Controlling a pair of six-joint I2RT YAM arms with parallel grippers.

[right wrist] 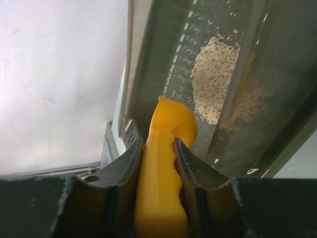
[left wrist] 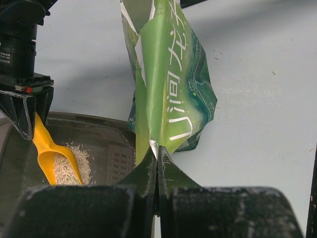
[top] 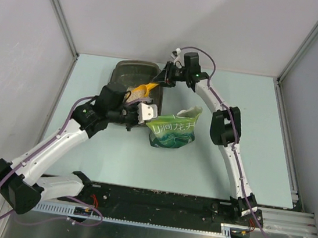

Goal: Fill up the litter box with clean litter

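The dark litter box [top: 132, 67] sits at the back of the table. A pile of pale clean litter [right wrist: 213, 79] lies on its floor. My right gripper [right wrist: 158, 144] is shut on the handle of the orange scoop [right wrist: 166, 168], which reaches down into the box. In the left wrist view, the scoop [left wrist: 49, 151] carries some litter [left wrist: 67, 168] in its bowl. My left gripper [left wrist: 157, 151] is shut on an edge of the green pouch [left wrist: 173, 84], which stands beside the box's right wall [left wrist: 111, 148].
The pouch [top: 174, 130] lies just right of the box, between both arms. Stray granules dot the pale table [left wrist: 257, 64] near it. Grey walls close in the table on three sides.
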